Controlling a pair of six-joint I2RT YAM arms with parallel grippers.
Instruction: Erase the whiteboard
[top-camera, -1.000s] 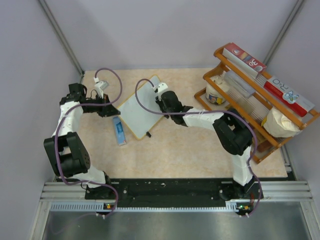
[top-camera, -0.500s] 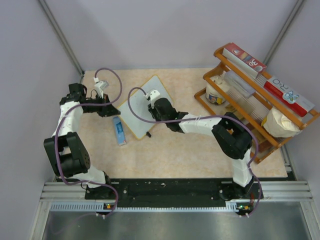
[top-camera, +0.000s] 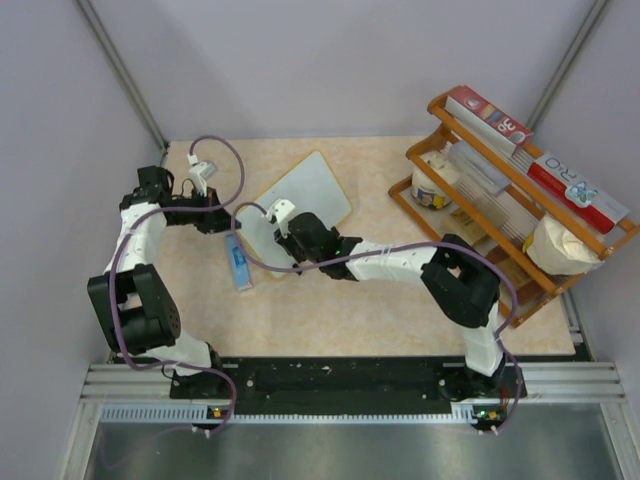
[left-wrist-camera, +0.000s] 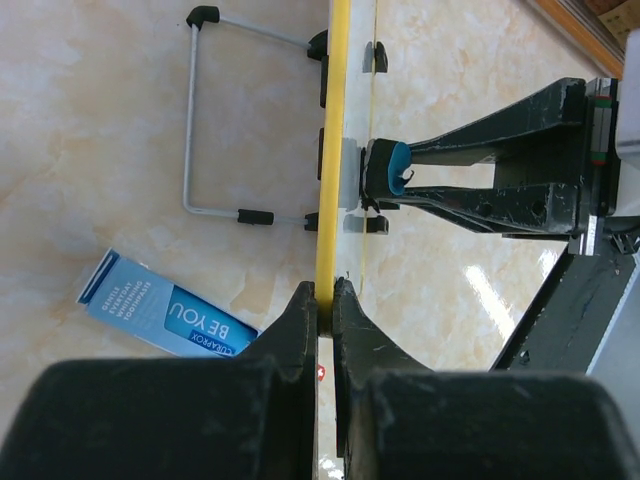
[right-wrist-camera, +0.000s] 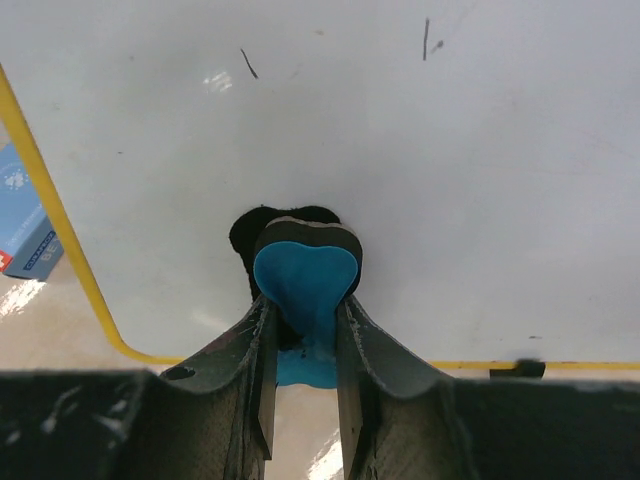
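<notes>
A beige, marble-patterned bench (top-camera: 400, 315) is lying inside plain grey walls (top-camera: 350, 60), its surface glossy and throwing back light. At the far right an orange slatted wooden rack (top-camera: 438, 104) is standing, loaded with boxes and tubs.

The small white board with rounded corners and a thin yellow frame (top-camera: 318, 185) is sitting left of centre, raised off the bench between the two arms. Its smooth face is showing two short dark strokes (right-wrist-camera: 248, 63).

The left pincer (left-wrist-camera: 324, 298) is clamping the board's yellow edge between closed black fingers. The right pincer (right-wrist-camera: 305, 305) is gripping a blue-and-black foam eraser block (right-wrist-camera: 303, 265) and pressing it against the board's face near the lower left corner.

A narrow blue cardboard box (top-camera: 238, 262) is lying flat just near-left of the board.
</notes>
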